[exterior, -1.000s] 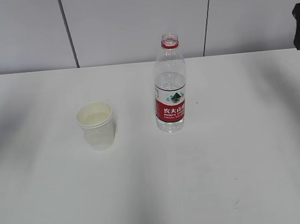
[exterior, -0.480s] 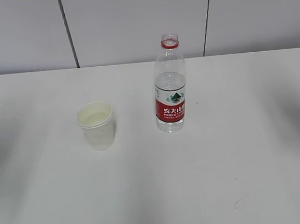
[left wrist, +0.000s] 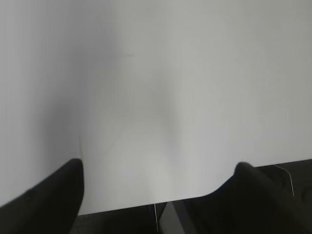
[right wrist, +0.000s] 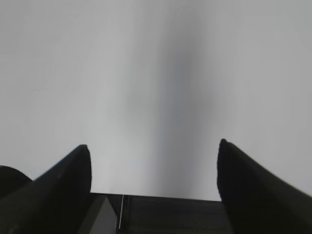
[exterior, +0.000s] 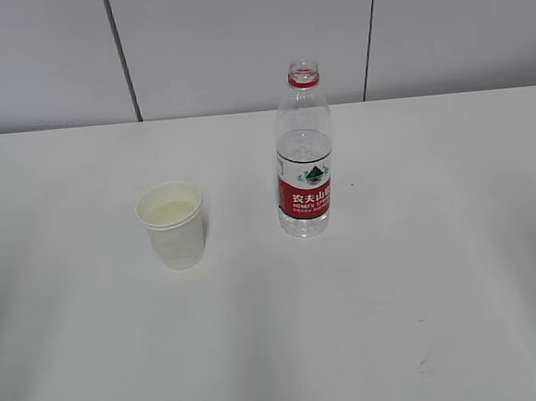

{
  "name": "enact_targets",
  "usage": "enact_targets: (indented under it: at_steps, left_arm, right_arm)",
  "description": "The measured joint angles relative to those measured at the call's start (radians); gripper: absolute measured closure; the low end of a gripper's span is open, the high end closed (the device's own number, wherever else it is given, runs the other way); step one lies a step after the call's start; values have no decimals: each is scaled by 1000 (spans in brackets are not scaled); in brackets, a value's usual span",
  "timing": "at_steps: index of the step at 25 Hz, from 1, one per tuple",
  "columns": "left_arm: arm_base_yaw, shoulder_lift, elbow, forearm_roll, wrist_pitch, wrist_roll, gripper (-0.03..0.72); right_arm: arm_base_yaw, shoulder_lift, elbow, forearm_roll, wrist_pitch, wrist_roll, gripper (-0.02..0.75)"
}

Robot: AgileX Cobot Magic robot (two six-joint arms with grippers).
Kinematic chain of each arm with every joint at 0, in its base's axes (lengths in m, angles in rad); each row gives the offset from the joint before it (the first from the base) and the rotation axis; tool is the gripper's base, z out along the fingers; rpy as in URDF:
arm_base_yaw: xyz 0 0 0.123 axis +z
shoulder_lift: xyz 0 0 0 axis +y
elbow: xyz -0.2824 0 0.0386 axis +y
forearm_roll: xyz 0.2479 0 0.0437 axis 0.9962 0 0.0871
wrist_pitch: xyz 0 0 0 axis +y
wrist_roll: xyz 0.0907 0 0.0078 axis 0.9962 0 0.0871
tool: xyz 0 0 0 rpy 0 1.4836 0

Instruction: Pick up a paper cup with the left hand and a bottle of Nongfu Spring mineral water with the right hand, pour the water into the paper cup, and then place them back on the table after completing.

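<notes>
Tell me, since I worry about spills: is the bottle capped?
Uncapped. The bottle stands upright with its open neck showing, no cap above the red ring.

I'm looking at what seems a bare lab or test room: a wide plain white table fills my view, and behind the table stands a wall of smooth grey panels split by thin dark vertical seams. No home furnishings show.
</notes>
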Motion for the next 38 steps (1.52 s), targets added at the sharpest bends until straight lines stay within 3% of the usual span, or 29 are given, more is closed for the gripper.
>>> enact_targets:
  at_steps: [8,22,28,38]
  left_arm:
    - [0,-273,60,-9,31,0,125]
    - [0,-784,83,-6,92,0,125]
    - [0,-798,82,-2,96,0,125]
    - [0,-799,82,1,97,0,125]
  right_arm:
    - [0,-310,169,-22,26,-2,146]
    - [0,-703,230,12,107,-2,146]
    - [0,-903,233,21,114,-2,149]
    - [44,-923,235,35,117,-2,150]
